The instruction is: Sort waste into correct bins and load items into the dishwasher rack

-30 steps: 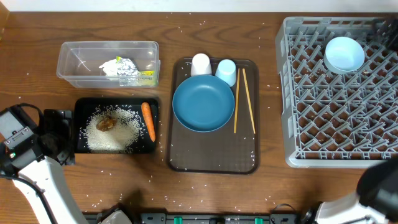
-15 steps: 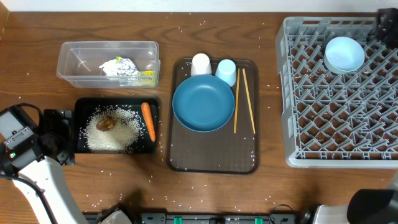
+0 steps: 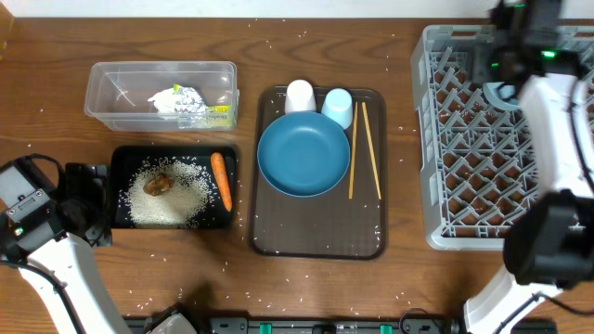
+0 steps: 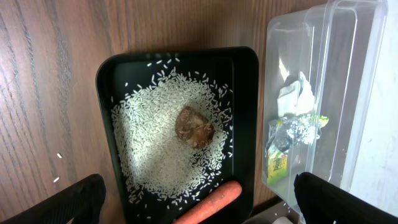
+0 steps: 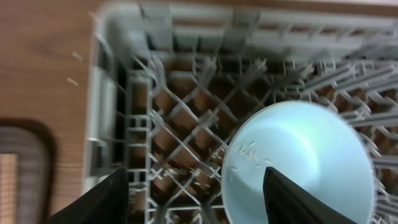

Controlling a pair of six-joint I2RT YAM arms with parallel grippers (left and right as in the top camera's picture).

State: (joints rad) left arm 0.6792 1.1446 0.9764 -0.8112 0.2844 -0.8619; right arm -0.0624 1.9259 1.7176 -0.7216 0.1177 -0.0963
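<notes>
My left gripper [image 4: 202, 208] is open by the left end of the black tray [image 3: 121, 158], which holds rice [image 3: 176, 199], a brown lump [image 3: 158, 184] and a carrot [image 3: 221, 179]. The clear tub [image 3: 102, 88] holds a napkin [image 3: 172, 97], foil [image 3: 192, 108] and a wrapper [image 3: 219, 116]. My right gripper [image 5: 199, 199] is open above the grey rack [image 3: 483, 186], just left of the light-blue bowl [image 5: 298, 162] standing in it. The dark-blue plate [image 3: 303, 153], white cup [image 3: 299, 95], light-blue cup [image 3: 337, 105] and chopsticks [image 3: 362, 148] lie on the brown tray [image 3: 316, 237].
Loose rice grains are scattered over the wooden table [image 3: 278, 288]. The right arm [image 3: 557, 121] reaches across the rack's right half. The left arm's base [image 3: 28, 223] sits at the lower left.
The right arm has swung left from the upper right corner over the rack's far side and now covers most of the bowl. The left arm has not moved.
</notes>
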